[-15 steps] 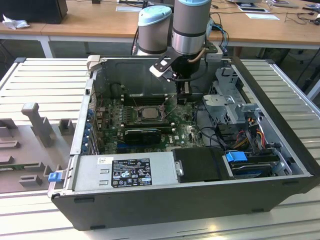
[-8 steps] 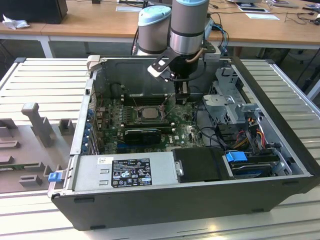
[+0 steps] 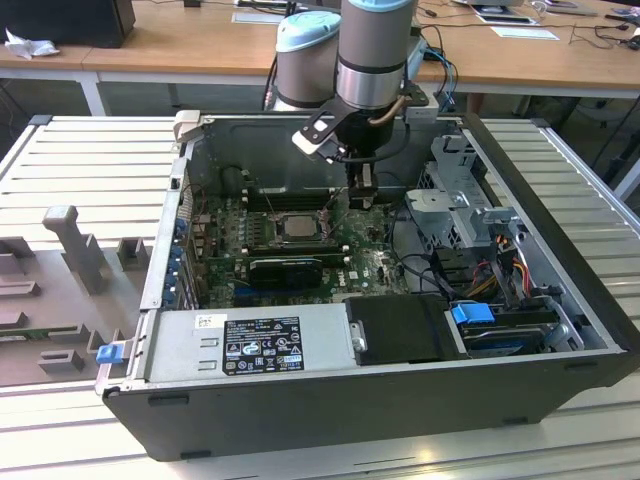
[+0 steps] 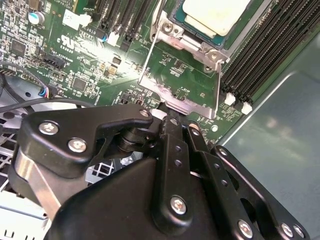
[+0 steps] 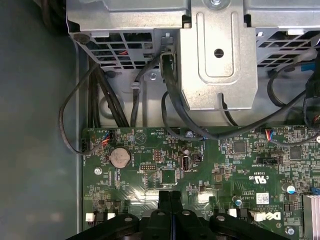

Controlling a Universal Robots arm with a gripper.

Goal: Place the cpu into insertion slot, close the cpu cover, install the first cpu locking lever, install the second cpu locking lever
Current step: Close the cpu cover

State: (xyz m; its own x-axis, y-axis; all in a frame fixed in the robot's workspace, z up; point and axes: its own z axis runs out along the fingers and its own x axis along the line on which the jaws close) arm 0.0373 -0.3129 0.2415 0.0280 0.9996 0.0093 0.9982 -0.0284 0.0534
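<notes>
Fingers (image 5: 164, 200) of the gripper (image 5: 170, 196) lie pressed flat together in the first wrist view, with a thin seam and nothing visible between them, over the green board (image 5: 200, 165). A round coin battery (image 5: 120, 157) sits on that board, and black cables (image 5: 170, 100) run up to a grey metal cage (image 5: 220, 65). In the second wrist view the closed tips touch or nearly touch the near edge of the cpu cover (image 4: 187, 106), which stands raised at a slant. I cannot tell whether the thin plate is pinched between them. Past the cover, the cpu (image 4: 216, 14) lies flat in the insertion slot (image 4: 220, 42), its pale face up, beside the long black memory connectors (image 4: 260, 65). In the exterior view the arm reaches down into the open computer case (image 3: 350, 400). The gripper hangs low over the board, just to the exterior view's right of the slot, where the chip shows seated mid-board.
</notes>
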